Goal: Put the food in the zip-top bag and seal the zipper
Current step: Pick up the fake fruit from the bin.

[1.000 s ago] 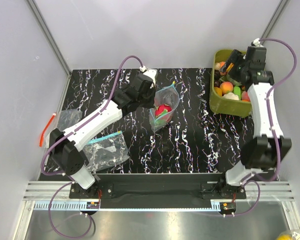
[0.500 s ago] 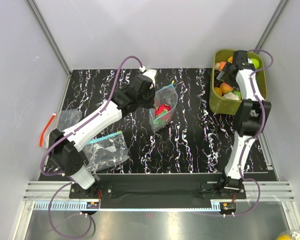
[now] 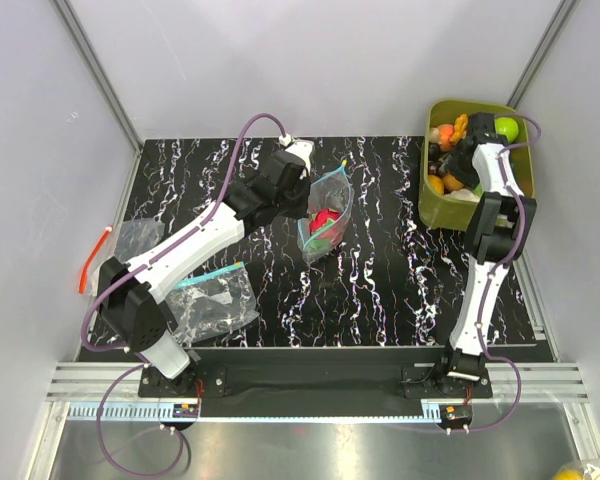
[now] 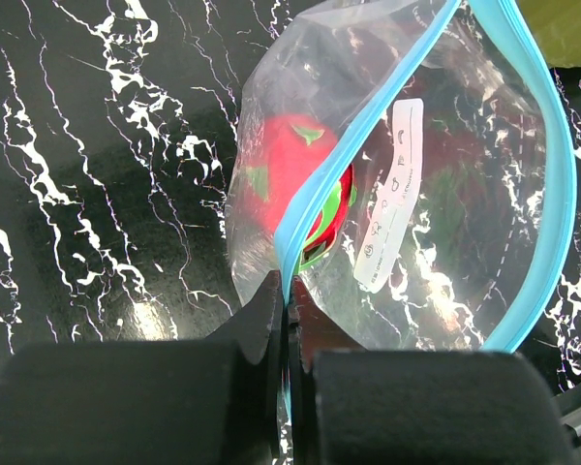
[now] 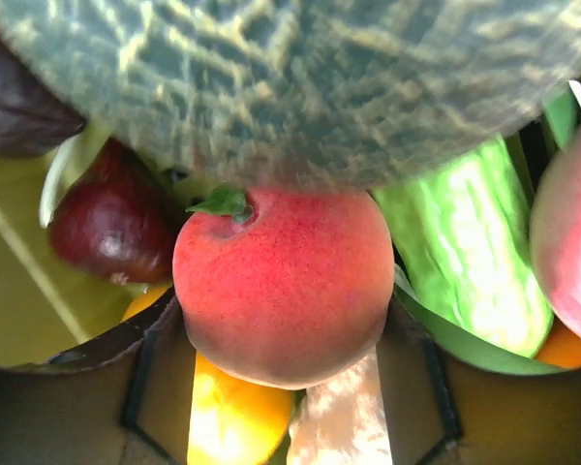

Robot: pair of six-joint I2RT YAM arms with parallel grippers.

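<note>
The zip-top bag [image 3: 327, 212] lies mid-table with its mouth open, and also shows in the left wrist view [image 4: 436, 194]. Its blue-green zipper [image 4: 552, 184] curves round the mouth. Red and green food [image 4: 286, 165] lies inside. My left gripper [image 4: 289, 302] is shut on the zipper strip at the near corner of the mouth; it shows from above too [image 3: 298, 190]. My right gripper [image 5: 283, 325] is down inside the olive-green tub [image 3: 458, 216], open, with a red-orange peach [image 5: 283, 281] between its fingers [image 5: 160, 334]. From above the right gripper [image 3: 460, 168] sits among the tub's food.
The tub holds more food: a netted green melon [image 5: 300, 77], a dark red fruit [image 5: 116, 223], a light green vegetable [image 5: 465, 242] and a yellow piece [image 5: 232, 417]. Two other clear bags [image 3: 215, 298] [image 3: 135, 238] lie at the table's left, with an orange-red strip [image 3: 90, 260] beside them.
My right arm has folded forward and lowered its gripper from above the tub down among the food. The left arm and the bag have not moved.
</note>
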